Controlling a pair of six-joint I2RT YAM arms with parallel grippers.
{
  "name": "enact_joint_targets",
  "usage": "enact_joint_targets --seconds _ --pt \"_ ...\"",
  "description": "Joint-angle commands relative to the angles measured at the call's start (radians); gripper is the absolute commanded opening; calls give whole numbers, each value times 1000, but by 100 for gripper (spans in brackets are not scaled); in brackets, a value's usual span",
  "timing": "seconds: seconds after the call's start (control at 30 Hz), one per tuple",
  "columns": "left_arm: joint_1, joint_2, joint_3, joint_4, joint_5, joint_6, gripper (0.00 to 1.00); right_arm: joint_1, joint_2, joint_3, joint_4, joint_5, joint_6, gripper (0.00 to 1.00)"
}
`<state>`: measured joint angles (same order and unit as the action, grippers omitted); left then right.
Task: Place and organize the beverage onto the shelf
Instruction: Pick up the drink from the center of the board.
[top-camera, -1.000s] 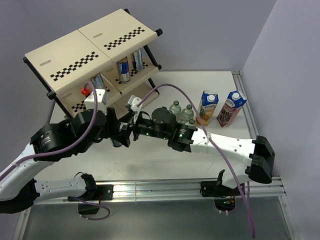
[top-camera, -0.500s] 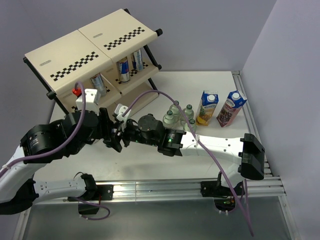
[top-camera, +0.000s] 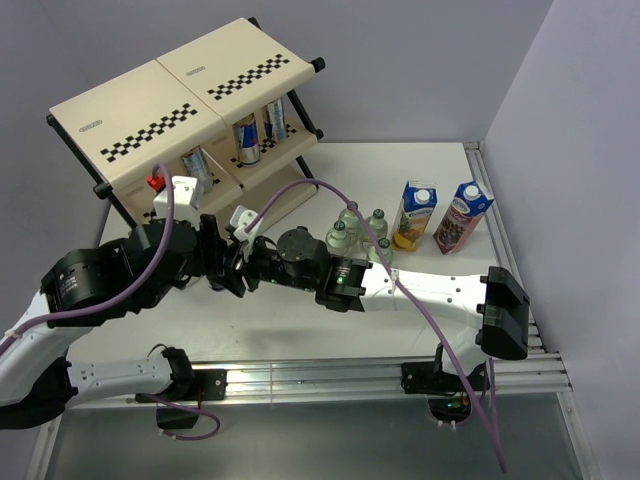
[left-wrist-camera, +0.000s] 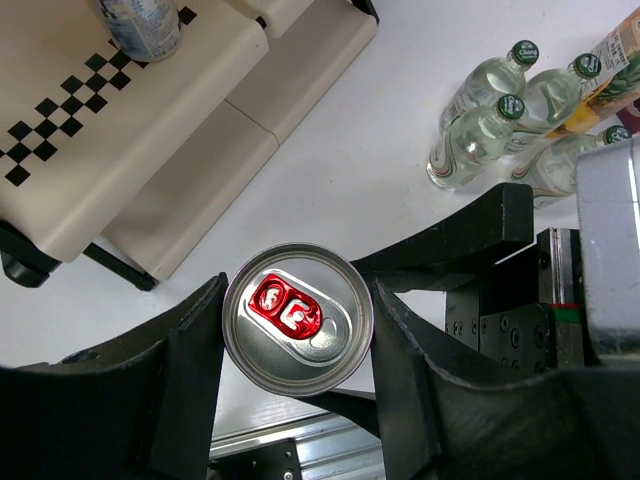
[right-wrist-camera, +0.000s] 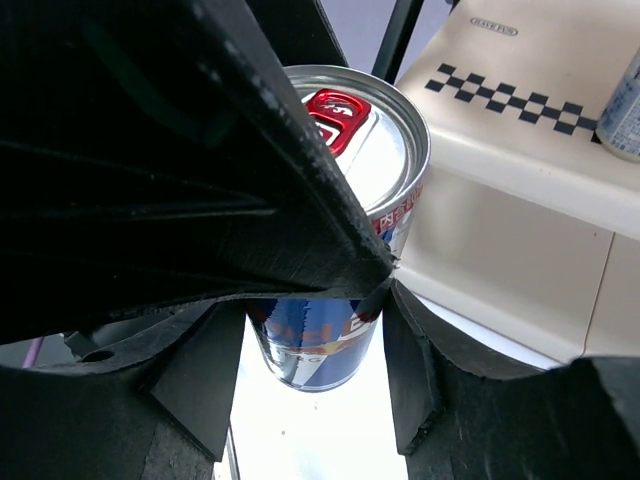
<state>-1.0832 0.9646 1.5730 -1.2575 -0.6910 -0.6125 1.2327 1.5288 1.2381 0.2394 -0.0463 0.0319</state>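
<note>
Far left: shelf (top-camera: 170, 100), three cans (top-camera: 246, 138) upright on the tier under its top panel. Front of shelf, centre: fourth can (left-wrist-camera: 297, 318) upright, long axis vertical, red tab up. Left gripper (left-wrist-camera: 296, 335) clamped on its sides near the rim. Right gripper (right-wrist-camera: 315, 352) jaws flank the lower body; contact can't tell. Further right: four bottles (left-wrist-camera: 480, 130) just behind the right arm, then two cartons (top-camera: 415, 213), all upright.

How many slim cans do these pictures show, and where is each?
4 cans. Three stand on the shelf, under its top panel: one left, two right. The fourth is in the left tool, before the shelf.
</note>
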Motion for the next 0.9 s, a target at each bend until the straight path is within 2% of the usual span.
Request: enact_joint_targets --seconds 0.0,0.03,0.07,0.13,0.3,0.33,0.57,0.77,0.87 --pt "-3 -10 27 122 16 14 27 2 -1 49 141 -18 -15 6" --pt "-3 -10 22 131 13 13 44 2 -1 47 162 -26 -16 2" --pt "-3 -20 15 136 12 16 54 2 -2 41 173 -30 -20 1" --pt "-3 -29 2 154 2 16 67 2 -4 32 210 -46 -21 0" --pt "-3 -56 -30 179 -11 17 85 1 -2 41 242 -52 -21 0" --pt "-3 -58 -31 179 -36 11 99 1 -1 41 244 -49 -21 0" --pt "-3 -52 -1 173 -172 -43 99 -1 39 46 247 -21 -20 0" --pt "-3 -72 -13 332 -215 42 99 -1 51 46 261 2 -16 0" --pt "-3 -79 -27 423 -294 89 99 -6 63 55 270 34 -21 0"
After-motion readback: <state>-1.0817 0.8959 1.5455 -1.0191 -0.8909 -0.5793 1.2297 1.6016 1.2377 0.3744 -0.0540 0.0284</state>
